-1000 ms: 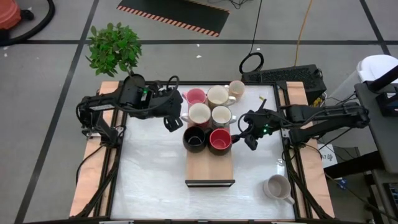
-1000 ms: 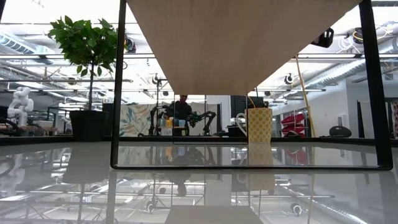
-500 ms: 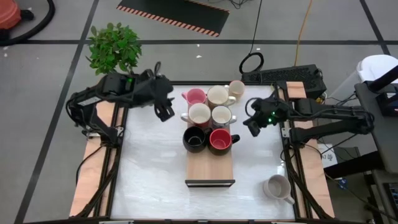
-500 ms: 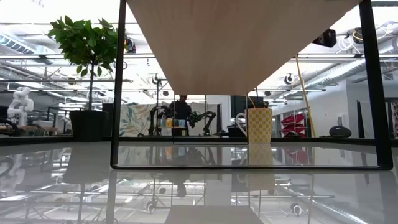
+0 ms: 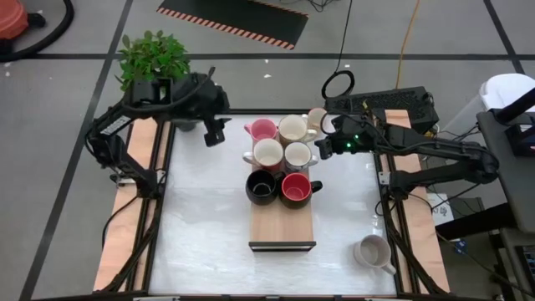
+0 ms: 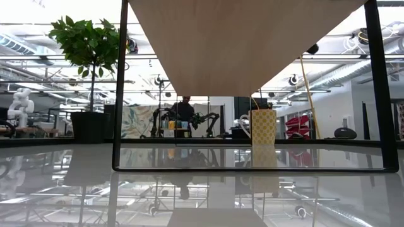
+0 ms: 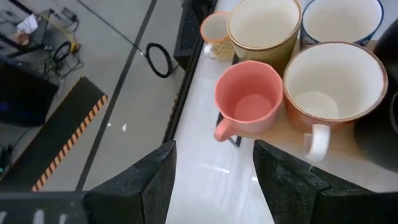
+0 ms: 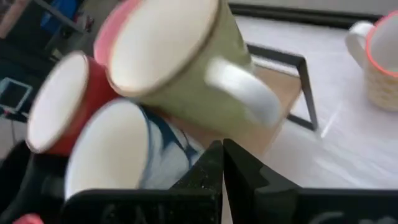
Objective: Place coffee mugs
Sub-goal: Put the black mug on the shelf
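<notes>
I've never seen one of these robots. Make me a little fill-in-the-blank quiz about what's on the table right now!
1. The wooden board carries ____ mugs.
2. The pink mug sits at the board's far ____ corner in the high view.
3. The left gripper has its fingers ____, holding nothing.
4. Next to the red mug in the front row stands the ____ mug.

Missing words: six; left; open; black
</notes>
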